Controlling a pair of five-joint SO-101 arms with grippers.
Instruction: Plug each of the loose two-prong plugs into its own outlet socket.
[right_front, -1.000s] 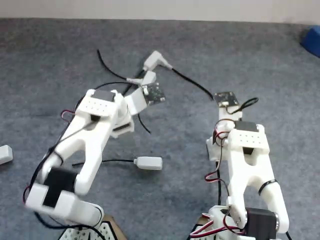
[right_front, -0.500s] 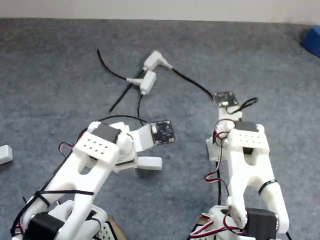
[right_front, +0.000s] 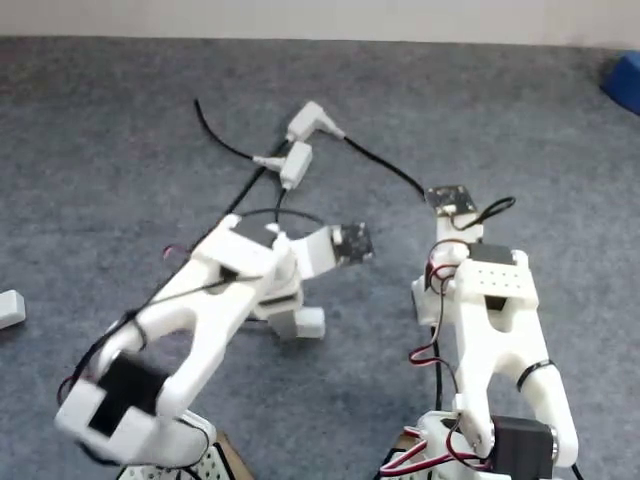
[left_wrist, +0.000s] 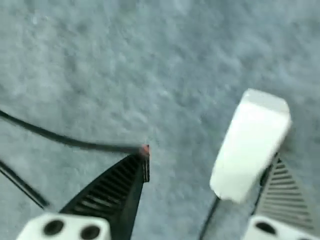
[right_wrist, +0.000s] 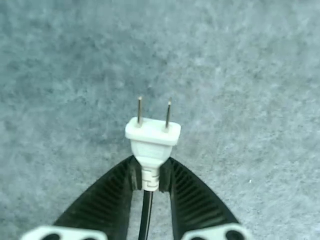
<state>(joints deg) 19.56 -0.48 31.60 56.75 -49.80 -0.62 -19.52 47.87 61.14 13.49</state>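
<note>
My left arm has swung back from the far cables. Its claw (left_wrist: 207, 157) now hangs spread over the carpet (left_wrist: 150, 60), with a white socket (left_wrist: 250, 145) just beside one finger and a black cable (left_wrist: 60, 140) at the other tip. My right claw (right_wrist: 151, 167) pinches a plug (right_wrist: 151, 137), its prongs pointing ahead.
</note>
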